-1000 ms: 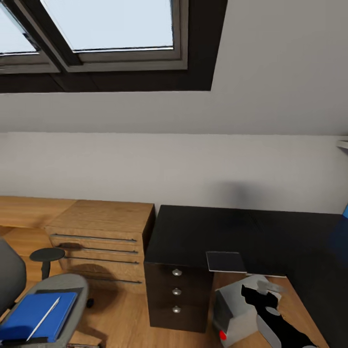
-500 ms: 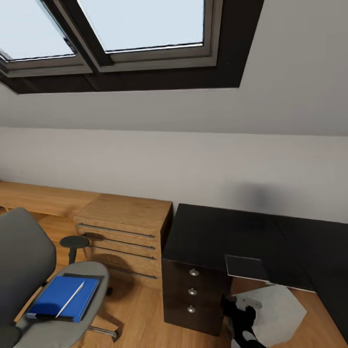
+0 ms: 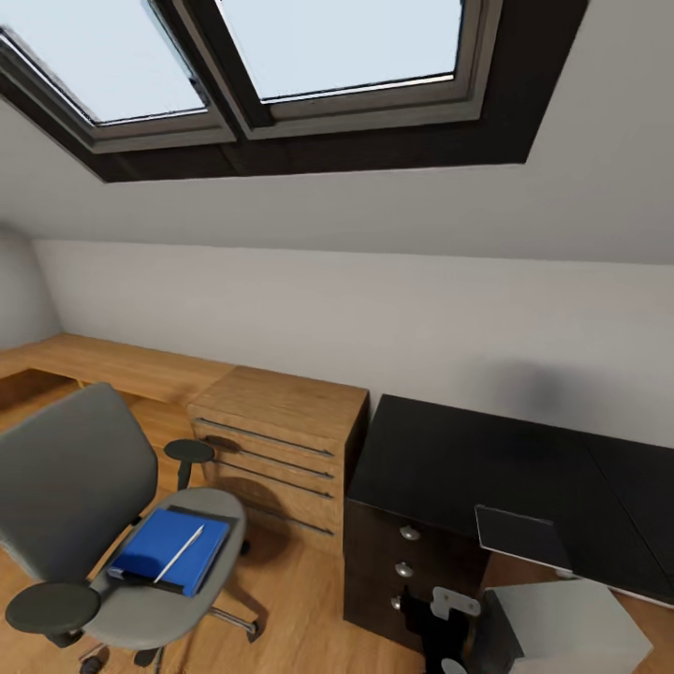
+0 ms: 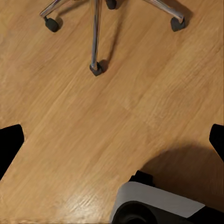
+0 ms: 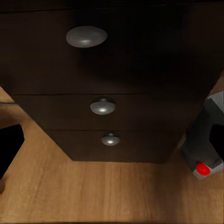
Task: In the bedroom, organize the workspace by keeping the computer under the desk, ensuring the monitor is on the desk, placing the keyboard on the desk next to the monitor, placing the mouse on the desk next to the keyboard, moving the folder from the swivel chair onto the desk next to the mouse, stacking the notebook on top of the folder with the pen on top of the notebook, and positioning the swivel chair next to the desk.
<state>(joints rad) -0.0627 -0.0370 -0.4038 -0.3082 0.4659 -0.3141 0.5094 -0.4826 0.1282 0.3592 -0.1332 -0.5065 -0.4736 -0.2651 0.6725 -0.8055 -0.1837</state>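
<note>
The swivel chair (image 3: 84,496) stands at the lower left with the blue folder (image 3: 159,562) flat on its grey seat and the white pen (image 3: 180,554) lying on the folder. On the black desk (image 3: 449,459), near its front edge, lies the grey notebook (image 3: 520,536). The light grey computer (image 3: 571,627) sits on the floor under the desk. My right gripper (image 5: 112,149) is open and faces the desk drawers (image 5: 102,106), with the computer (image 5: 205,144) beside them. My left gripper (image 4: 112,144) is open over bare floor near the chair's chrome base (image 4: 95,42). Monitor, keyboard and mouse are out of view.
A wooden cabinet (image 3: 281,435) with bar handles stands between the chair and the desk, against the white wall. Skylights (image 3: 328,47) slope overhead. Wooden floor (image 3: 290,608) lies open between chair and drawers. My own base (image 4: 154,205) shows low in the left wrist view.
The head view has swung left, so everything has shifted right in the picture. The chair with folder and pen shows more fully. My right arm sits lower at the picture's edge.
</note>
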